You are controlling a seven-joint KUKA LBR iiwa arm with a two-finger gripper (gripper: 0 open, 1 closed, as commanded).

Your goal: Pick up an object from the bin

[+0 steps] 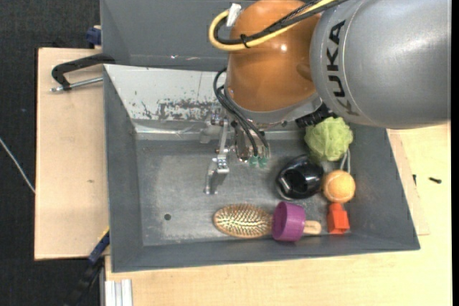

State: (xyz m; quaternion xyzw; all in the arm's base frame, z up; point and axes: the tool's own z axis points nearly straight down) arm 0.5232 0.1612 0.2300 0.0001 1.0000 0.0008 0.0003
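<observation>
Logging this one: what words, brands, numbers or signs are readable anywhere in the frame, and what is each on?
"KUKA": on the grey casing of the arm, in dark letters running up its left end.
No other text is readable. The bin shows only dark specks on its back wall, not letters, and no writing is visible on the hairbrush or the other things.

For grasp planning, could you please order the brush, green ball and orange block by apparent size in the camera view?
1. Oval tan hairbrush with wooden handle
2. Fuzzy green ball
3. Small orange-red block
</observation>
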